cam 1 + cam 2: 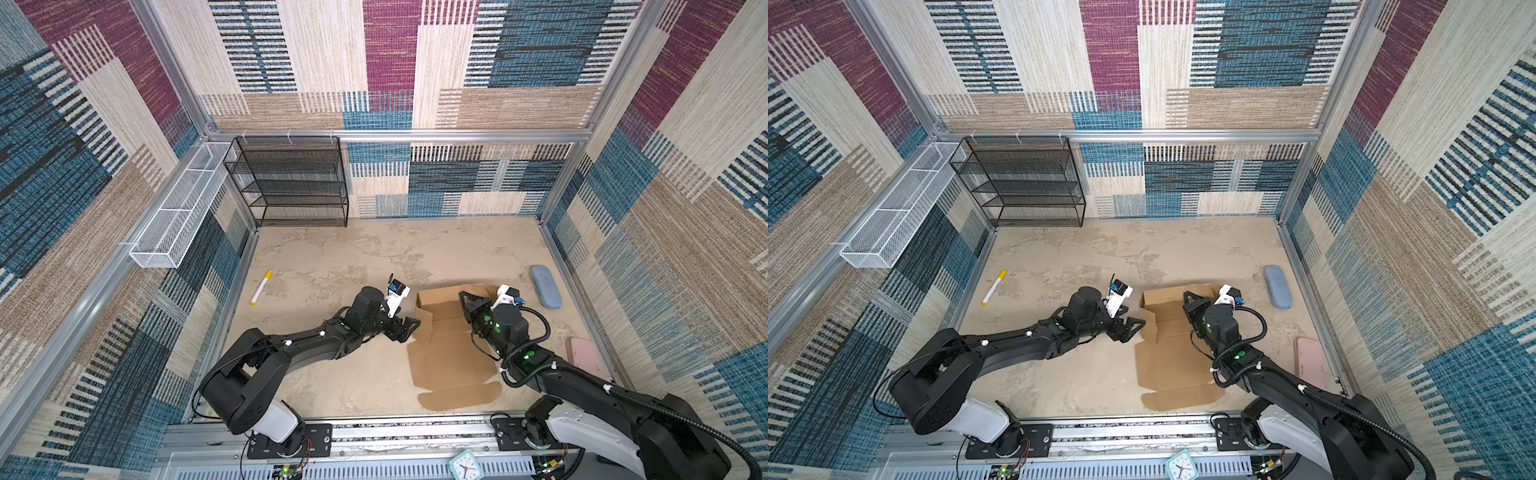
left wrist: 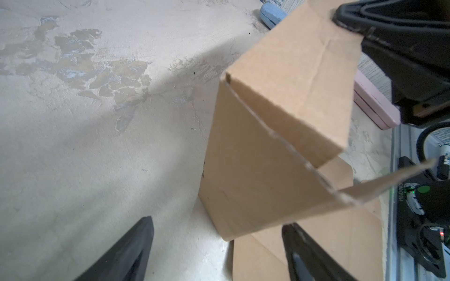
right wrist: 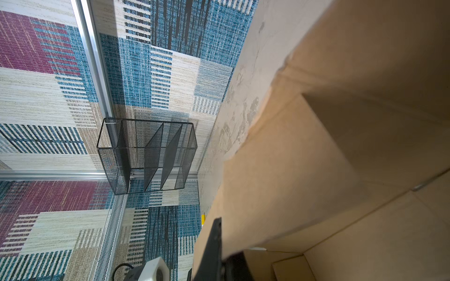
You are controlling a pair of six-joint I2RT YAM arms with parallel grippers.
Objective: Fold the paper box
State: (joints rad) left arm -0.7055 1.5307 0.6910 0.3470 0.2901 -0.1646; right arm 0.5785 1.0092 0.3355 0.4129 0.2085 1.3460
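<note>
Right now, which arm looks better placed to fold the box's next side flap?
Left. The left gripper hangs open beside the raised side flap of the paper box, while the right gripper is shut on the back wall.

Surface (image 1: 332, 257), mottled beige. Paper box (image 1: 453, 361) under right claw (image 1: 463, 296), just beside left claw (image 1: 409, 329); marker (image 1: 261, 287) well left of left claw; blue case (image 1: 545, 286) and pink case (image 1: 584, 353) right of right claw.

No readable text, brand or label in any view. Clock (image 1: 466, 466) at the near edge: dial marks there, too small to read. Paper box (image 1: 451, 357) on the surface: plain brown, unprinted. Marker (image 1: 261, 286): any print too small to tell.
</note>
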